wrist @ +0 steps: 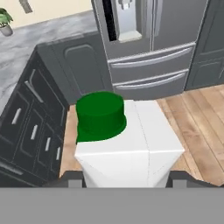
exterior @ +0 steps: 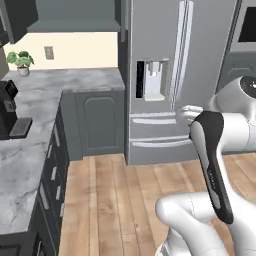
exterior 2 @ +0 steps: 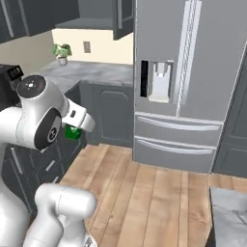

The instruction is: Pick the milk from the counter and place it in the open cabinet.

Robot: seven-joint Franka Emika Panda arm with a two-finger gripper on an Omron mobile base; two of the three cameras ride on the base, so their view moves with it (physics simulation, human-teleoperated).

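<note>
No text, label or brand can be read anywhere. The milk (wrist: 131, 148) carton has plain faces.

A home kitchen is shown. A tall stainless fridge (exterior: 170, 75) with a water dispenser (exterior: 154, 80) and two lower drawers is seen at the centre and right of the frame. A veined marble tabletop (exterior: 30, 165) over dark grey drawer fronts (exterior: 50, 175) is laid along the left side, turning the corner at the back. A coffee machine (exterior: 9, 110) and a potted plant (exterior: 21, 62) are placed on it. Dark wall cabinets (exterior 2: 34, 14) are hung at the upper left, and a wooden plank floor (exterior: 125, 200) is laid below.
</note>
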